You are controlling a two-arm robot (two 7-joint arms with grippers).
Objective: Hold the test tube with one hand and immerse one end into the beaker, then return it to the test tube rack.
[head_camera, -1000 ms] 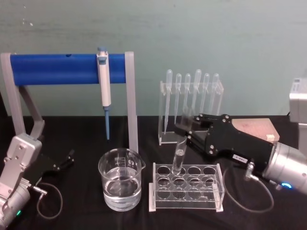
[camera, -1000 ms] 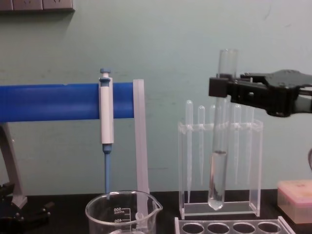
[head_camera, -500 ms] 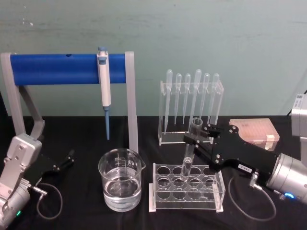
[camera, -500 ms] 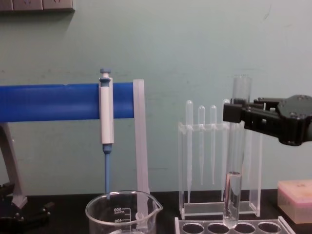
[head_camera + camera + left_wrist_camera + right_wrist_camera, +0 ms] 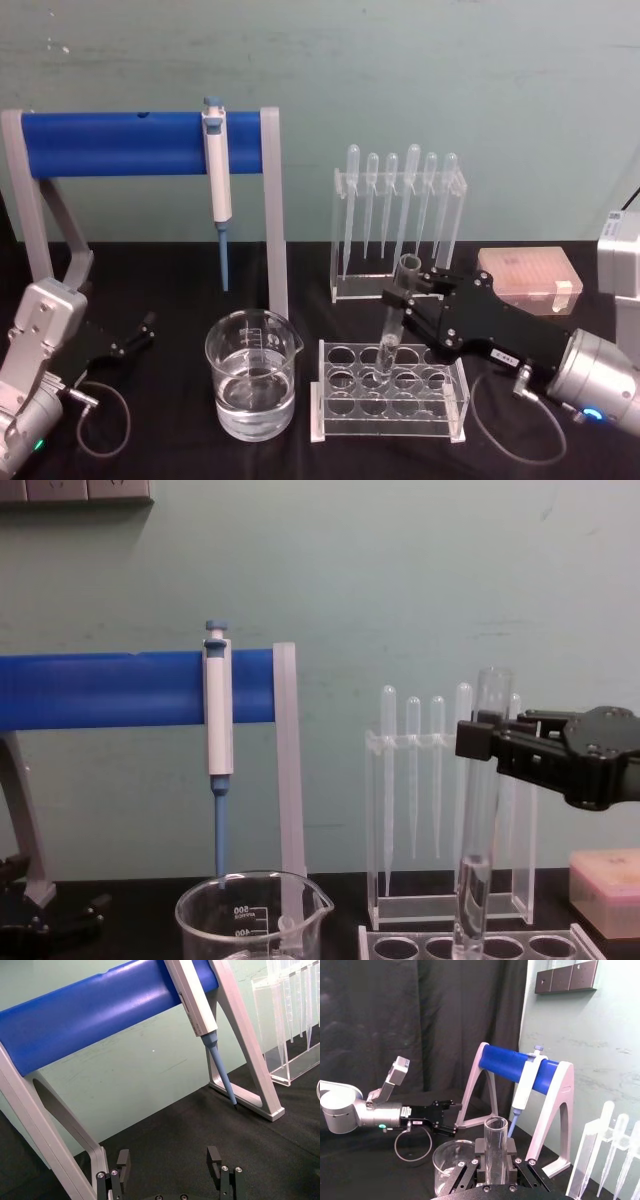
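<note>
**Test tube rack** [image 5: 392, 428]: clear plastic with rows of round holes, at the near edge of the black bench [image 5: 180, 280], right of centre.

**Beaker** [image 5: 228, 350]: just left of the rack, not touching it, part full of clear liquid.

**Test tube** [image 5: 478, 825]: stands over the rack's far rows with its round end down. That end is at the top plate or just inside a hole. Which hole, and whether the tube is seated, cannot be told. The long axis is near upright, and the open rim leans a little to the robot's right and away.

**Right pincer** [image 5: 402, 296]: reaches in from the right, level, and is clamped on the tube's upper part just under the rim. The rest of the tube hangs below the grip.

- Judgement: the step in hand is the return to the rack. The hole lies straight below the grip, so the coming move is a descent along the tube's own axis. The lean is best righted before letting go.

**Left pincer** [image 5: 167, 1165]: parked at the far left of the bench with its fingers spread wide, holding nothing. It is well apart from the rack, so the right arm is the nearer.

**Pipette stand** [image 5: 400, 215]: behind the rack.

**Pipettor** [image 5: 216, 170]: hangs on the blue frame, far left.
</note>
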